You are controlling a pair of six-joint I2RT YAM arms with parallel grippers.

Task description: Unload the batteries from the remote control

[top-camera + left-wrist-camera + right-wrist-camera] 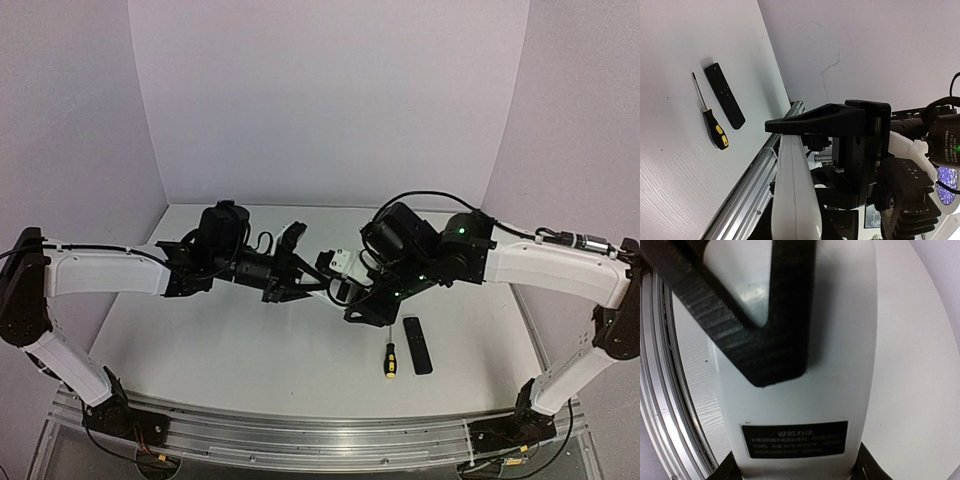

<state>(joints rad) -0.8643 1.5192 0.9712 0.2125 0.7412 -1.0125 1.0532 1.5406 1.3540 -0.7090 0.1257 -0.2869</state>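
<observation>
Hanging mid-air, the remote (340, 263) is sitting clamped in the right gripper (352, 292), long axis running 9-to-3 in the top view. It's lying at 3 o'clock from the left gripper (300, 266), just beside it. I can't tell how wide the right gripper's fingers are standing, and no batteries are showing.

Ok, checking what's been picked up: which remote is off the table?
The white remote, raised mid-air at centre; the slim black remote lies flat on the table beside the screwdriver.

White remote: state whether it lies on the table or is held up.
Held up: the right gripper clamps the white remote by its sides, above the table.
</observation>
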